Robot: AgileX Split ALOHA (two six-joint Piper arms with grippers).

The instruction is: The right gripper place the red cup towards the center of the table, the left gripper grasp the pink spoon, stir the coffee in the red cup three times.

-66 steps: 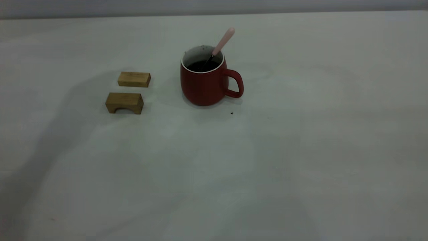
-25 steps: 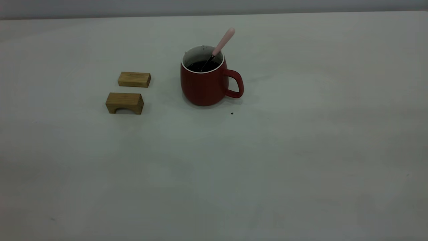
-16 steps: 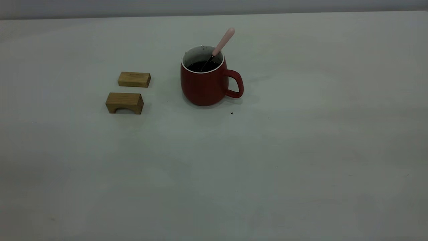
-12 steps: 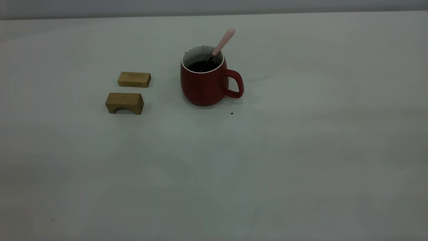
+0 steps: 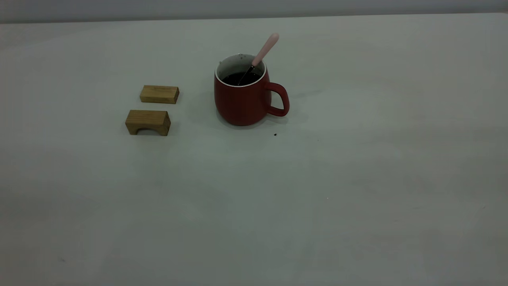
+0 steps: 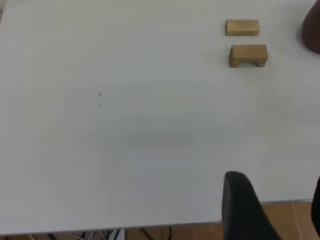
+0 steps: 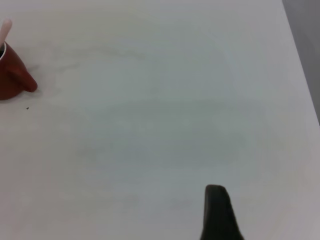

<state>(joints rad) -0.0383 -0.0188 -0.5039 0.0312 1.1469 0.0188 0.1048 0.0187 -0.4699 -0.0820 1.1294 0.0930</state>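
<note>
The red cup (image 5: 242,103) stands upright on the table (image 5: 317,178), left of centre toward the far side, handle pointing right. Dark coffee (image 5: 240,78) fills its lower part. The pink spoon (image 5: 266,48) leans in the cup, handle up and to the right, and nothing holds it. Neither gripper shows in the exterior view. My left gripper (image 6: 280,210) hangs open over the table's near edge, far from the cup (image 6: 314,30). My right gripper (image 7: 270,220) shows one finger (image 7: 216,210) with nothing beside it, well away from the cup (image 7: 12,75) and spoon (image 7: 5,27).
Two wooden blocks lie left of the cup: a flat one (image 5: 159,94) and an arched one (image 5: 148,122), the same pair in the left wrist view (image 6: 242,27) (image 6: 248,55). A dark speck (image 5: 275,134) lies near the cup. The table's edge (image 6: 150,222) runs just ahead of the left gripper.
The broad shadow that lay over the table's left and front has gone. Cup, spoon and blocks have not moved.
</note>
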